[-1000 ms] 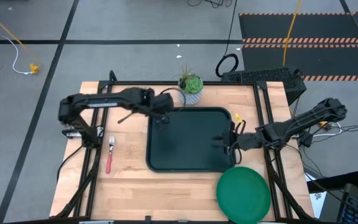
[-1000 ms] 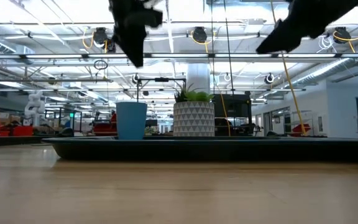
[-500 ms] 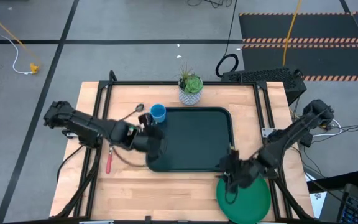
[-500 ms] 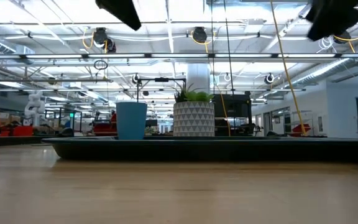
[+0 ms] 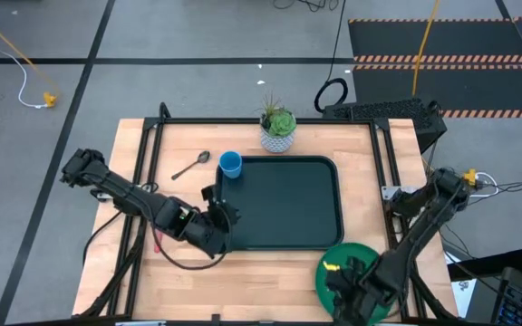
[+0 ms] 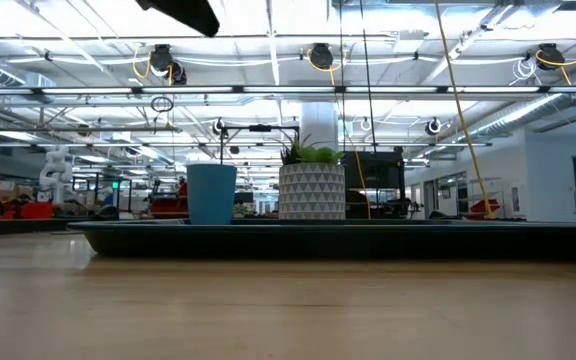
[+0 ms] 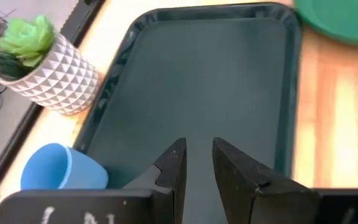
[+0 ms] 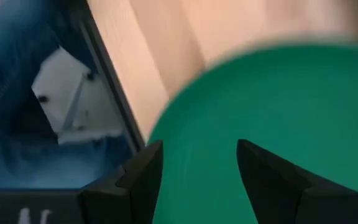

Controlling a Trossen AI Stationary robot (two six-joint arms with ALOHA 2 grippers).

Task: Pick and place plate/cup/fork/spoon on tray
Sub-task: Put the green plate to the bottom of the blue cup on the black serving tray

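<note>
Since earlier, right gripper (image 5: 350,282) has swung down over the plate (image 5: 333,264), lower right, fingers apart. Left gripper (image 5: 226,217), at the tray (image 5: 284,204) left rim, seems narrowly parted, empty.

An industrial robotics lab or workshop hall is shown. In the low view, an open ceiling of white trusses (image 6: 368,90) with strip lights and hanging cable reels (image 6: 320,56) fills the upper half, and distant workstations are seen at mid-left. In the high view, a grey taped concrete floor (image 5: 198,36) and hazard-striped mats (image 5: 442,61) at upper right surround the wooden workbench (image 5: 270,272).
</note>
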